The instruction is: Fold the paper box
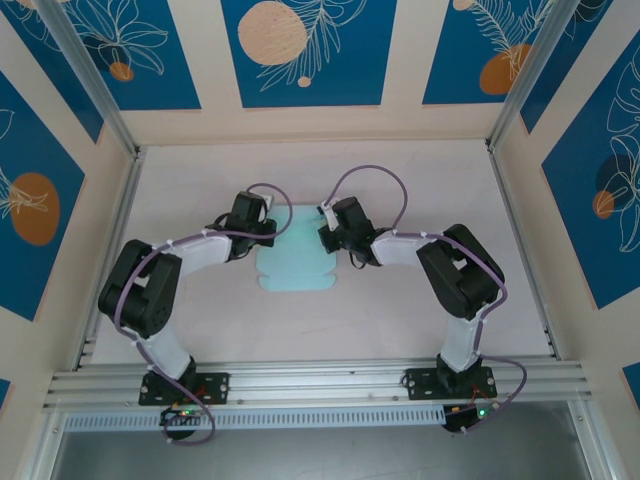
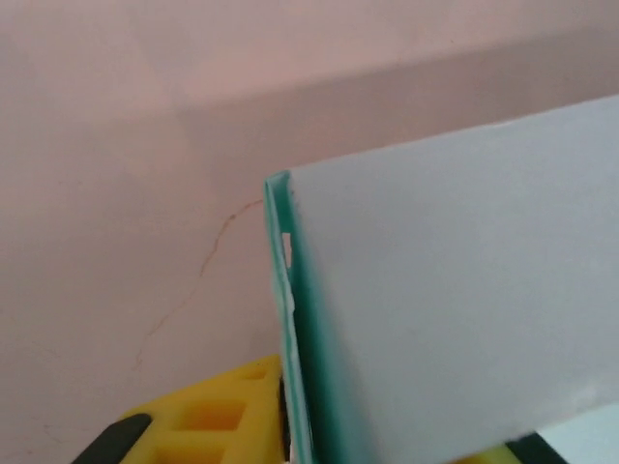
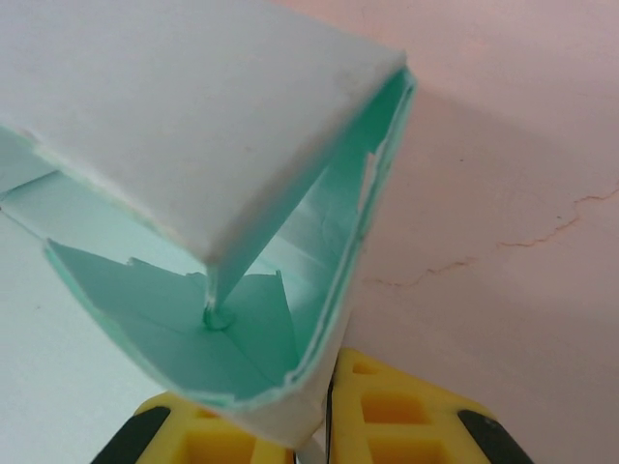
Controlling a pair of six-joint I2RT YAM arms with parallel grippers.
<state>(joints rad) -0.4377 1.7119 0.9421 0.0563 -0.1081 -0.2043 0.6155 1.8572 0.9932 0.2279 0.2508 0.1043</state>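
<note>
The paper box (image 1: pixel 295 262) sits mid-tabletop (image 1: pixel 400 320), 12 o'clock from the bases. My right end effector (image 3: pixel 329 416) pinches its 3 o'clock wall. The left end effector (image 1: pixel 270 233) straddles the 9 o'clock wall (whether it grips, I cannot tell). I'd raise the 2 walls evenly, so nothing tears.

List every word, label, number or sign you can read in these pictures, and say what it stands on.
There is no text to read.
The pale mint paper box is blank card.
The blue wall panels carry only white leaf outlines and orange discs, no lettering.
</note>
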